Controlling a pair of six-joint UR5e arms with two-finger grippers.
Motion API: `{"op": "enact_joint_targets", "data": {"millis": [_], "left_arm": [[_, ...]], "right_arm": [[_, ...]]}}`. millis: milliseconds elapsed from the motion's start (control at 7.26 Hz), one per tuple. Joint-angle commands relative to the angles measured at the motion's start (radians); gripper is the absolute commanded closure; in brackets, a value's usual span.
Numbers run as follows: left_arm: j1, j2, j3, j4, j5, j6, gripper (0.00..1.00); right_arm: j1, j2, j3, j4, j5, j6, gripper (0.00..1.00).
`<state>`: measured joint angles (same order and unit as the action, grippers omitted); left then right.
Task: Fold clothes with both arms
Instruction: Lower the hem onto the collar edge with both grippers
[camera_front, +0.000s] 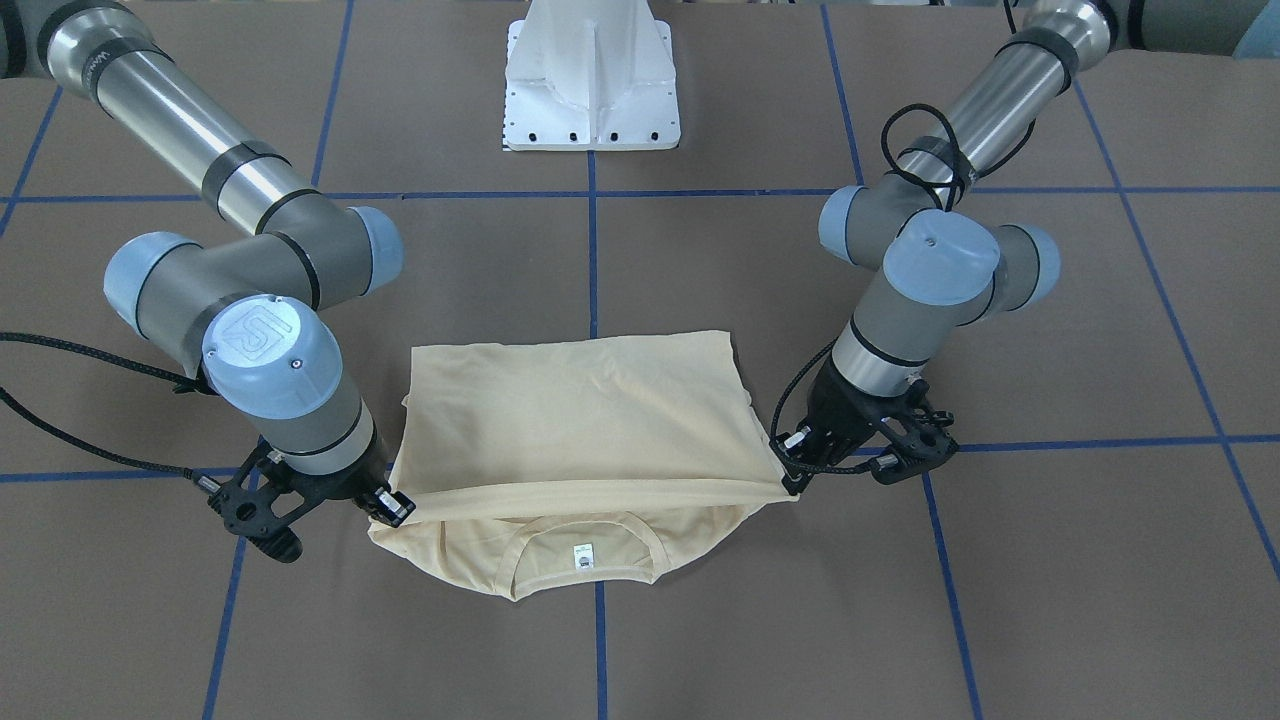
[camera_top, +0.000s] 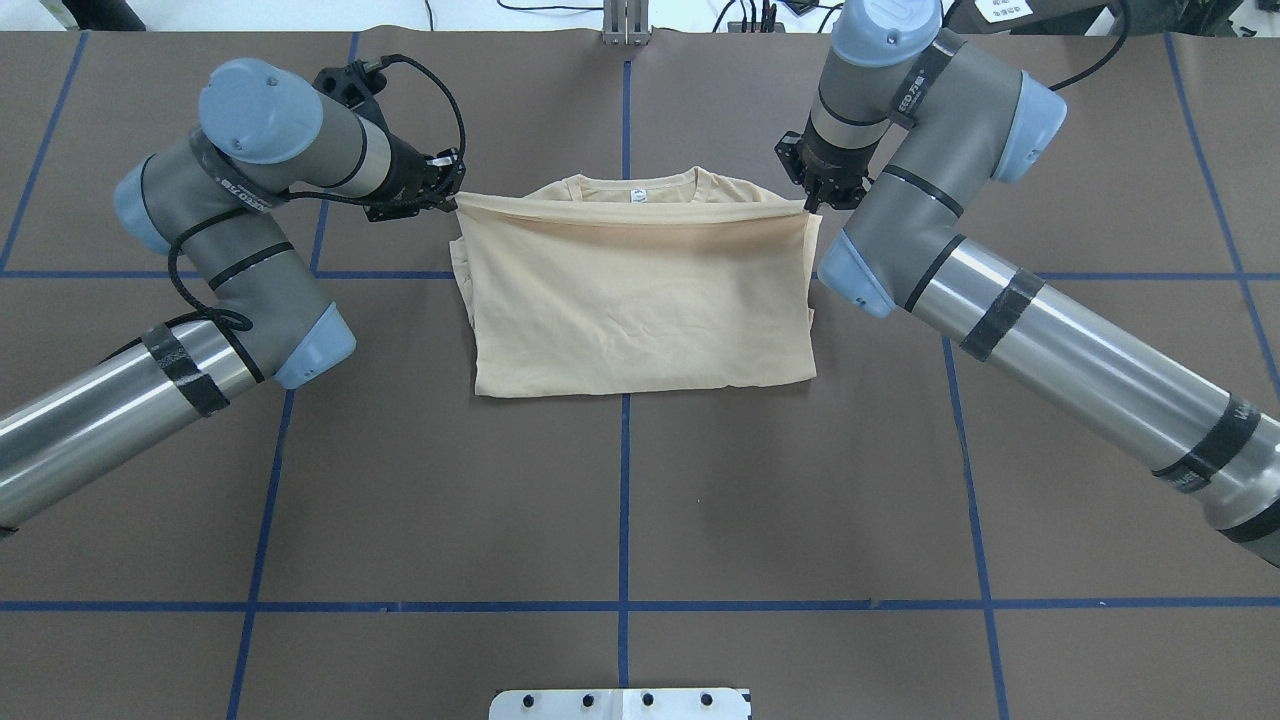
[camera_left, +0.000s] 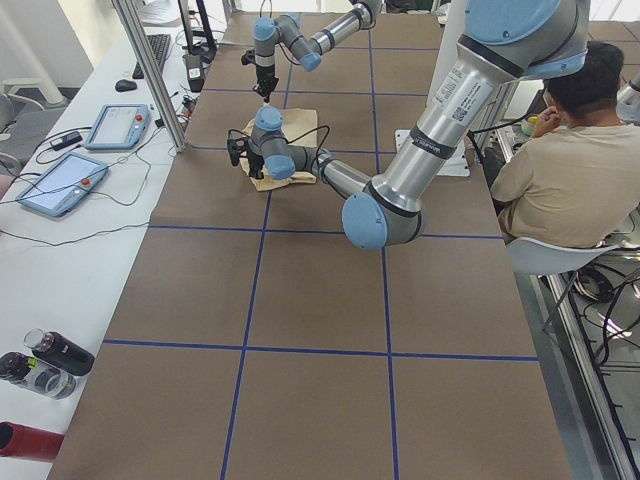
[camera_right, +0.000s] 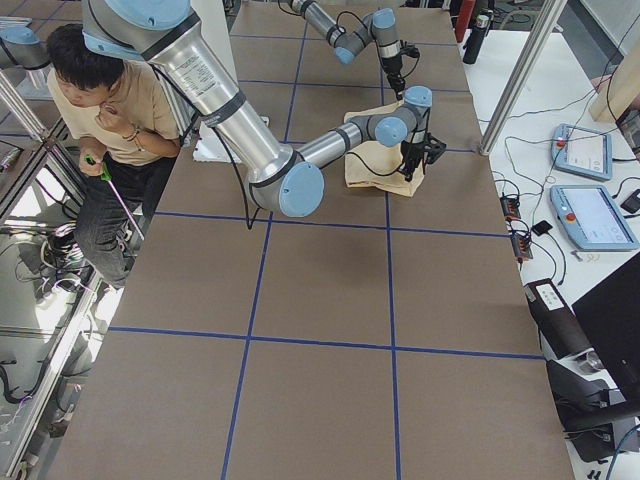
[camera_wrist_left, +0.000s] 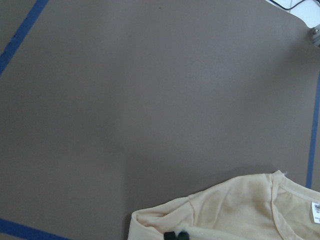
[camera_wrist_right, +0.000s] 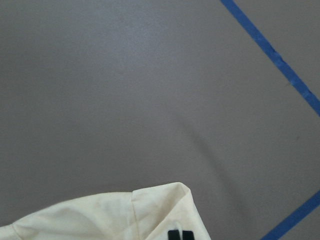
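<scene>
The cream-yellow shirt (camera_top: 640, 300) lies on the brown table, folded back on itself, with its plain back side up. Its collar and white neck label (camera_top: 634, 196) show at the far edge; the print is hidden. My left gripper (camera_top: 455, 197) is shut on the left corner of the upper layer. My right gripper (camera_top: 810, 205) is shut on the right corner. The held edge (camera_front: 590, 492) runs taut between them, just above the collar (camera_front: 583, 557). The left wrist view shows black fingertips (camera_wrist_left: 175, 236) on fabric, and so does the right wrist view (camera_wrist_right: 180, 235).
The white pedestal base (camera_front: 592, 80) stands at the robot's side of the table. Blue tape lines (camera_top: 625, 480) cross the brown surface. A seated person (camera_left: 560, 170) is beside the table. Control tablets (camera_left: 60, 185) and bottles (camera_left: 50, 360) lie on the side bench.
</scene>
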<state>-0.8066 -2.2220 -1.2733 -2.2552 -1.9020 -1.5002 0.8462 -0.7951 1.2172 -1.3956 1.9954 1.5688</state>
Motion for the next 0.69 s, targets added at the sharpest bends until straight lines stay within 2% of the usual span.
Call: {"op": "enact_joint_targets", "data": {"millis": [0,551], "left_arm": [[0.006,-0.036,0.070,-0.029,0.037,0.000,1.00],[0.027,-0.045,0.111,-0.059,0.072,0.000,1.00]], "right_arm": [[-0.007,0.002,-0.027,0.017,-0.010,-0.001,1.00],[-0.018,0.005,-0.045,0.035,-0.032,-0.001,1.00]]}}
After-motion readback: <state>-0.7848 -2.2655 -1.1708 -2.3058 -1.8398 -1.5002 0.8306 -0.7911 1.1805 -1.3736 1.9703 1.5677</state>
